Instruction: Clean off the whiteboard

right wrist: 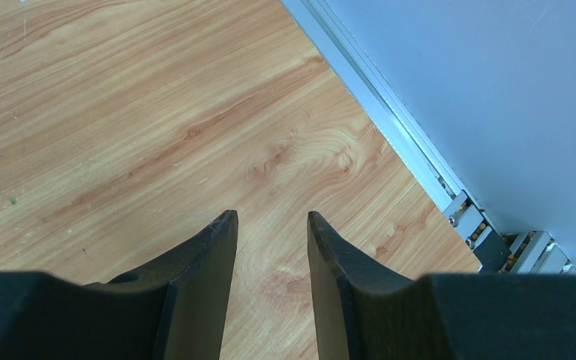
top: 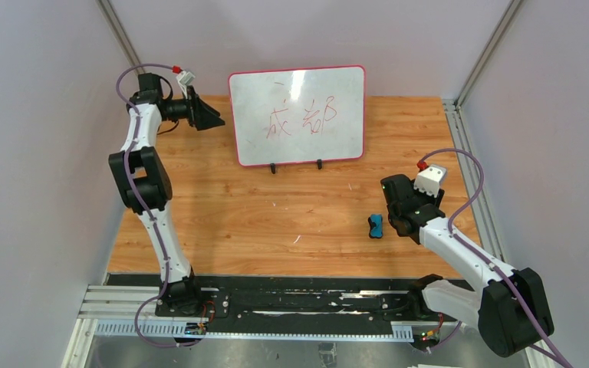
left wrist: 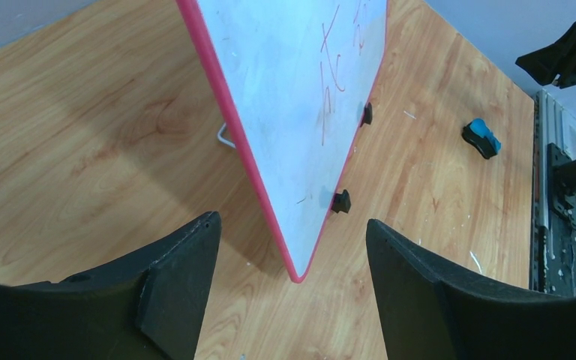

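The whiteboard [top: 297,115] stands upright at the back of the wooden table on two black feet, with red handwritten characters on it. My left gripper [top: 211,119] is open and empty just off its left edge. In the left wrist view the board's red-framed lower corner [left wrist: 298,262] sits between my open fingers, not touching them; the left gripper [left wrist: 292,221] is wide open. The blue-and-black eraser [top: 375,225] lies flat on the table, right of centre, and also shows in the left wrist view [left wrist: 481,138]. My right gripper [top: 399,218] hovers just right of it, open and empty [right wrist: 271,215]; the eraser is out of the right wrist view.
A metal rail [top: 460,146] runs along the table's right edge, also in the right wrist view [right wrist: 390,127], with the grey wall behind. Another rail [top: 276,303] lies along the near edge by the arm bases. A wire stand [left wrist: 225,136] props the board from behind.
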### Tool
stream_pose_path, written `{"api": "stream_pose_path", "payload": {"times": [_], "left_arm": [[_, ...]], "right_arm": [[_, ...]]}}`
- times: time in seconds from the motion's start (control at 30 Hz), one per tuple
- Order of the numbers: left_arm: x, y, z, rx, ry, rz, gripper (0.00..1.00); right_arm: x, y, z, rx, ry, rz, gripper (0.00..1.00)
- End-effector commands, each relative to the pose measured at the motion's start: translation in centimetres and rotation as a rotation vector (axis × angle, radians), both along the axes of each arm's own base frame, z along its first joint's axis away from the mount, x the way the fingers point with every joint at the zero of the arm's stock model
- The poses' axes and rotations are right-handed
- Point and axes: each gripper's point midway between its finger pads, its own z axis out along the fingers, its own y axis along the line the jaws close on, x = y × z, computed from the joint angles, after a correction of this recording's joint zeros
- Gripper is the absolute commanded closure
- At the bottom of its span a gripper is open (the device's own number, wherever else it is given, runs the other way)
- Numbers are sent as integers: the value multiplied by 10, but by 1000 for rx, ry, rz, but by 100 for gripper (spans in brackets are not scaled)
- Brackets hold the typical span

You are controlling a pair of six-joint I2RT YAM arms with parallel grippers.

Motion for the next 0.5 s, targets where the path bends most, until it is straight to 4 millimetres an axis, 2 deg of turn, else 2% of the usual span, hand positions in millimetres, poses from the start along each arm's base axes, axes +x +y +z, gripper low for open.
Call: {"api": "stream_pose_path", "payload": {"times": [0.0,0.3,0.47], "left_arm": [[8,2,-9,-17,14,-5,25],[28,5,-20,-38,23,-8,25],[31,3,-22,-58,25,-24,25]], "right_arm": [[0,-4,1,-2,-13,-20,60],[1,-3,0,1,-13,-6,60],[2,-3,0,-2,-8,-6,60]]}}
